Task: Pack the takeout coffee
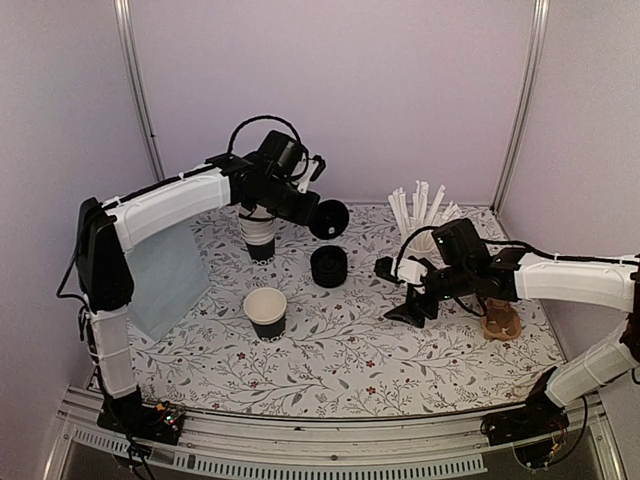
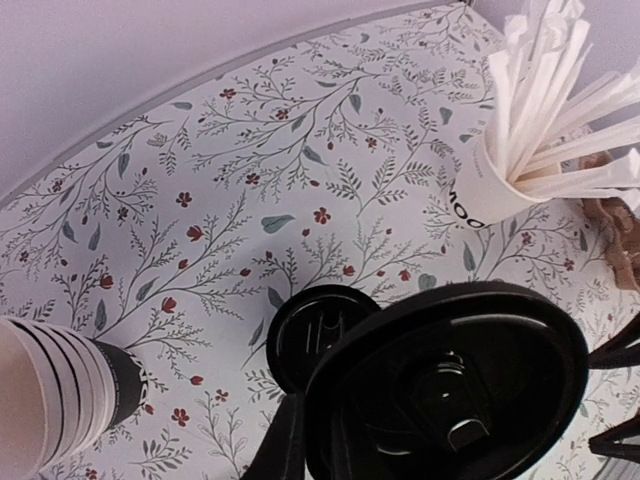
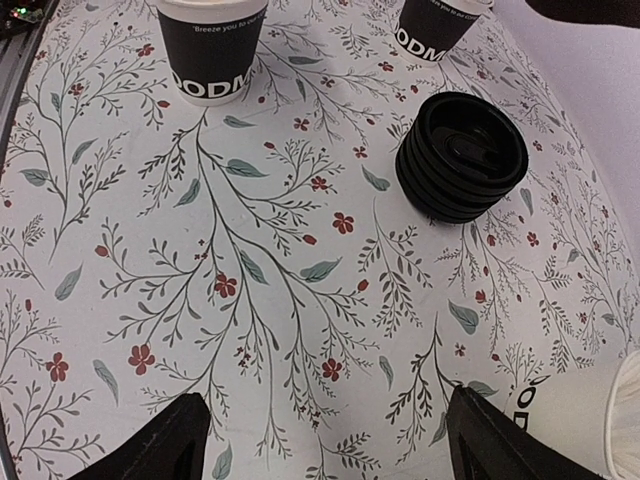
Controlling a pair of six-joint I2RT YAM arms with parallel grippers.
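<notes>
The takeout cup point(image 1: 266, 312), black-walled with a whitish rim and inside, stands open and without a lid at the table's middle left; it also shows in the right wrist view point(image 3: 212, 50). My left gripper point(image 1: 318, 214) is shut on a round black lid point(image 1: 329, 219), held on edge in the air above and behind the stack of black lids point(image 1: 329, 265). In the left wrist view the held lid point(image 2: 450, 385) fills the lower right, with one finger point(image 2: 270, 440) beside it. My right gripper point(image 1: 397, 292) is open and empty, low over the table right of the lid stack point(image 3: 462, 155).
A nested stack of cups point(image 1: 259, 235) stands behind the single cup. A white cup of wrapped straws point(image 1: 424, 222) stands at the back right. A brown cardboard holder point(image 1: 500, 322) lies at the right. A translucent bag point(image 1: 165, 275) leans at the left.
</notes>
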